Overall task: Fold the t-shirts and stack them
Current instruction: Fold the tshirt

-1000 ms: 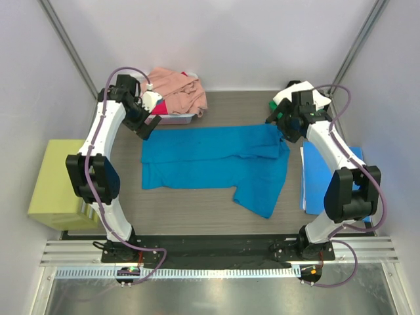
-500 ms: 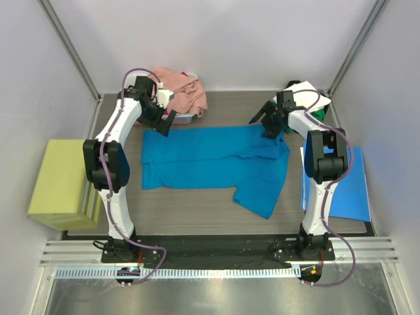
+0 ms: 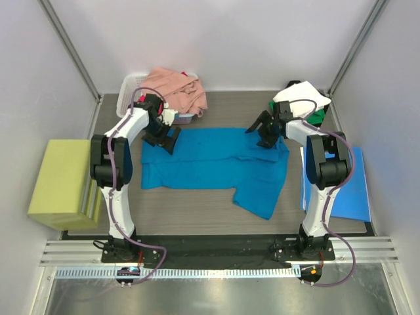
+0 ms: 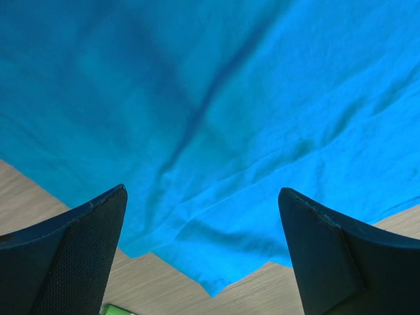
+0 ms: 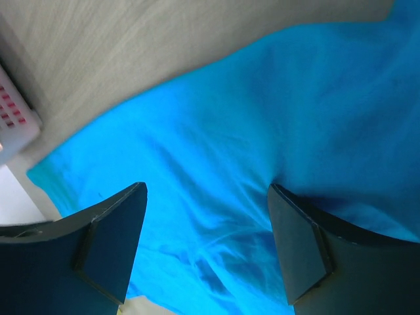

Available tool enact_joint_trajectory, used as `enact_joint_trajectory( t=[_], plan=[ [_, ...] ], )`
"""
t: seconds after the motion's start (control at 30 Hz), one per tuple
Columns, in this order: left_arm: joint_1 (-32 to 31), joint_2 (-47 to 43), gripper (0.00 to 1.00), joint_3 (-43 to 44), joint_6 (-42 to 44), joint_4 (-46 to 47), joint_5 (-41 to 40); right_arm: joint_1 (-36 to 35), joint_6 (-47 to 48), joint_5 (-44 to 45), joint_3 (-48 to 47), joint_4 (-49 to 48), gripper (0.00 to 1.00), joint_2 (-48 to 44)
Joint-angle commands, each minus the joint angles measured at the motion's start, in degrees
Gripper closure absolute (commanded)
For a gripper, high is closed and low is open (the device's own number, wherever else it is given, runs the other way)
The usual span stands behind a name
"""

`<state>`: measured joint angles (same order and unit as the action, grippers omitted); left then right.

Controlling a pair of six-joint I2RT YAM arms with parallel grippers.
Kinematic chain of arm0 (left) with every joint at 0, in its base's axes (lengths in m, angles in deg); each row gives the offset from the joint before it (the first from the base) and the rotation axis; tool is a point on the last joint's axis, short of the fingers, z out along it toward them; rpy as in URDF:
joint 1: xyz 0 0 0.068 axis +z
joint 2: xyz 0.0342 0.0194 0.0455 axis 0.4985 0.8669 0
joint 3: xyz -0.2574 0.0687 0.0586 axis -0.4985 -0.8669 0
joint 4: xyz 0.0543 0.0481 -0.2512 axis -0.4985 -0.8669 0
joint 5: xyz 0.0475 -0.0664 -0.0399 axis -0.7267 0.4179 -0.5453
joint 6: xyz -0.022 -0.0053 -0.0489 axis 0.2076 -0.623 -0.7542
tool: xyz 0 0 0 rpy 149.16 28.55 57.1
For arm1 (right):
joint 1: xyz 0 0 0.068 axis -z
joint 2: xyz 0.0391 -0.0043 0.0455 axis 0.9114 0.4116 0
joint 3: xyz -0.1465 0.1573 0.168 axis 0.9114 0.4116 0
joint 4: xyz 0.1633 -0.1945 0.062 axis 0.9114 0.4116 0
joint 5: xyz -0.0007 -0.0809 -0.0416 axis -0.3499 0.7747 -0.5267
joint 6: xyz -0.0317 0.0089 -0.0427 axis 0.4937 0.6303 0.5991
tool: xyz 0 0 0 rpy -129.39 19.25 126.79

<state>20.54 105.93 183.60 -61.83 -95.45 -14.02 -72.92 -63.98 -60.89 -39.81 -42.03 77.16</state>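
Right now the blue t-shirt [image 3: 210,161] lies spread flat across the middle of the table [image 3: 216,203], with one sleeve flopping toward the near edge. My left pincer [image 3: 167,139] hangs over its far left corner and my right pincer [image 3: 264,134] over its far right end, both gaping wide and holding nothing. The danger, I judge, lies in the pinch: if one side bites only the top layer, or closes on bare wood beside the hem, the fold comes up crooked. Cloth under my right side is rumpled and may bunch. The basket [image 3: 133,83] of pink shirts [image 3: 177,88] sits near my left arm and could snag.
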Motion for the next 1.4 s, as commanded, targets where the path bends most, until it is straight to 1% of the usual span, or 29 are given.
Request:
enact_joint_trajectory(
  t=[0.0, 0.13, 0.2, 0.3, 0.4, 0.5, 0.57, 0.63, 0.77, 0.8, 0.83, 0.9, 0.97, 1.0, 1.1, 1.2, 1.23, 1.3, 1.33, 1.37],
  plan=[
    [-0.83, -4.85, 0.03, -4.14, 0.22, 2.05, 1.06, -1.65, 0.66, 1.73, 7.11, -1.71, 0.21, -5.58],
    [-2.06, -6.08, 0.05, -9.41, 4.60, 1.35, 0.45, -3.76, 2.07, 3.57, 15.19, -2.16, 0.21, -9.19],
    [-2.24, -7.22, 0.06, -11.17, 6.46, 0.57, 0.62, -3.85, 2.59, 3.66, 17.31, -2.51, 0.21, -10.68],
    [-2.24, -8.98, 0.07, -13.29, 9.53, -1.54, 0.89, -3.85, 3.91, 5.68, 19.43, -2.43, 0.21, -13.06],
    [-2.24, -10.56, 0.08, -15.22, 11.73, -3.39, 1.33, -3.85, 4.09, 6.65, 18.56, -1.82, 0.21, -13.77],
    [-2.24, -12.58, 0.09, -16.10, 13.23, -5.23, 1.33, -3.76, 4.00, 7.18, 16.80, -1.55, 0.21, -13.24],
    [-2.32, -13.99, 0.09, -16.72, 13.76, -5.85, 1.59, -3.59, 4.35, 9.10, 14.69, -1.46, 0.21, -11.93],
    [-2.32, -14.95, 0.09, -16.81, 14.20, -6.99, 1.76, -2.28, 4.09, 9.38, 12.94, -1.37, 0.20, -10.43],
    [-2.24, -16.80, 0.10, -17.42, 14.37, -8.14, 2.20, -0.16, 3.91, 8.93, 5.03, -1.29, 0.20, -4.72],
    [-2.32, -17.07, 0.11, -17.68, 14.46, -9.01, 2.21, 0.19, 4.09, 8.94, 3.28, -1.11, 0.20, -1.93],
    [-2.24, -17.24, 0.11, -18.03, 14.64, -9.54, 2.29, 0.80, 4.00, 8.85, -0.14, -0.76, 0.20, -0.68],
    [-2.24, -18.30, 0.12, -18.65, 14.99, -10.51, 1.51, 1.16, 4.44, 7.02, -3.67, 1.25, 0.20, 2.13],
    [-2.32, -20.05, 0.12, -20.49, 15.34, -10.25, 0.71, 0.90, 4.97, 5.52, -6.76, 2.05, 0.19, 2.58],
    [-2.32, -20.49, 0.11, -21.19, 15.52, -10.08, 0.10, 0.72, 5.32, 4.12, -7.11, 1.97, 0.16, 2.24],
    [-2.32, -22.16, 0.11, -23.57, 15.43, -9.72, -0.52, -0.77, 6.89, 3.22, -6.85, 3.46, 0.09, 0.04],
    [-2.24, -24.00, 0.12, -24.80, 14.38, -10.16, -0.17, -3.05, 7.78, 4.45, -1.68, 4.95, 0.05, -7.06],
    [-2.24, -24.54, 0.12, -25.15, 14.29, -10.25, 0.27, -3.58, 7.87, 5.41, 2.08, 5.30, 0.04, -11.43],
    [-2.41, -25.94, 0.12, -25.77, 13.85, -10.69, 0.19, -4.98, 7.52, 6.12, 6.14, 6.53, 0.01, -16.90],
    [-2.32, -26.99, 0.12, -26.38, 13.76, -10.69, -0.51, -5.43, 7.87, 6.47, 9.81, 7.23, 0.01, -19.28],
    [-2.41, -27.44, 0.12, -26.74, 13.67, -10.86, -1.13, -5.87, 7.87, 7.78, 11.50, 9.59, 0.01, -25.13]
  ],
)
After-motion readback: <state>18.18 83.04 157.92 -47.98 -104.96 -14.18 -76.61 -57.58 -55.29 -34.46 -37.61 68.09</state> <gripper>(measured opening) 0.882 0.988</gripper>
